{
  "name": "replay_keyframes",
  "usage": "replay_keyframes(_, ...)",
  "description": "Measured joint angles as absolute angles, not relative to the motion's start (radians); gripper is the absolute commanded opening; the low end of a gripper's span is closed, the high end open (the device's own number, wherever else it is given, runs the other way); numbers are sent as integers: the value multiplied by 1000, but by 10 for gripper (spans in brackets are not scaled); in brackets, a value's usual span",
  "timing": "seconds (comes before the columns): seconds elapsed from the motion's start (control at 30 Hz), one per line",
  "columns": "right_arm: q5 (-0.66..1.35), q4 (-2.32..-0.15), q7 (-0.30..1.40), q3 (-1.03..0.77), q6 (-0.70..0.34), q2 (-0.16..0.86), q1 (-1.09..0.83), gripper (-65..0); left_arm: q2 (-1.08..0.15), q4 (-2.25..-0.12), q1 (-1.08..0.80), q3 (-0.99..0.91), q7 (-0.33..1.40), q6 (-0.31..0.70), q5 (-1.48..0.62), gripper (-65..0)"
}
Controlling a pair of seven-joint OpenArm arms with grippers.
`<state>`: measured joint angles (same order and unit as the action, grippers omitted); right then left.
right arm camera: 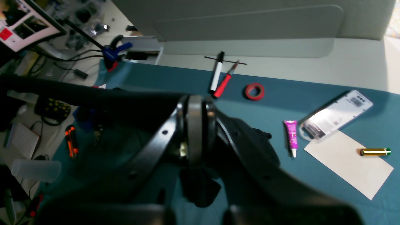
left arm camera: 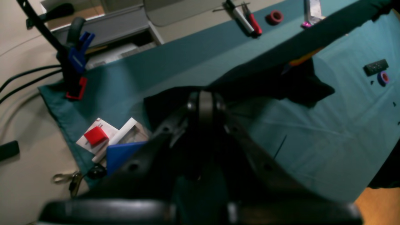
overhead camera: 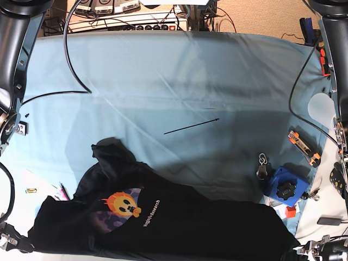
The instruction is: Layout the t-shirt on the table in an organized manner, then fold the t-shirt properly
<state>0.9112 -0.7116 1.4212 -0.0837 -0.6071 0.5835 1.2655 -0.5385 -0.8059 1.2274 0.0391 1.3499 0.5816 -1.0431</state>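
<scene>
The black t-shirt (overhead camera: 185, 225) hangs stretched along the near edge of the table (overhead camera: 179, 81), with its orange flaming-skull graphic (overhead camera: 124, 203) and white text facing up. One sleeve is bunched on the light blue cloth (overhead camera: 111, 155). My left gripper (left arm camera: 204, 101) is shut on a black hem, and the t-shirt (left arm camera: 300, 84) runs taut from it toward the upper right. My right gripper (right arm camera: 194, 107) is shut on the other end of the t-shirt (right arm camera: 93, 97), with a fold dangling below it (right arm camera: 200, 187). In the base view both grippers sit at the bottom corners, mostly cut off.
A thin black rod (overhead camera: 190, 126) lies mid-table. A blue box with a black knob (overhead camera: 283, 187), keys (overhead camera: 262, 163) and an orange cutter (overhead camera: 303, 147) sit at the right. Red tape (right arm camera: 254, 91), a marker (right arm camera: 217, 75), a pink tube (right arm camera: 291, 136), paper (right arm camera: 347, 162) and a battery (right arm camera: 375, 152) lie at the other edge.
</scene>
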Motion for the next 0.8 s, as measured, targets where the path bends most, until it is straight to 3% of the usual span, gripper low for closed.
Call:
replay_keyframes(0.3,914,-925,1425,-84,-608,584,1255,-650,-539,-831,1102,39,1378,589,-1119,-650)
replay_keyframes(0.5,884,-1190,1441,-97,-610,576,1016,-650,-537,-950,938,40,1361,604,-1108,-650)
replay_keyframes(0.8,845,-1530,1428,-412,-613,487,697,-650,-486,-1312,667,-112,1289,517,-899,-650)
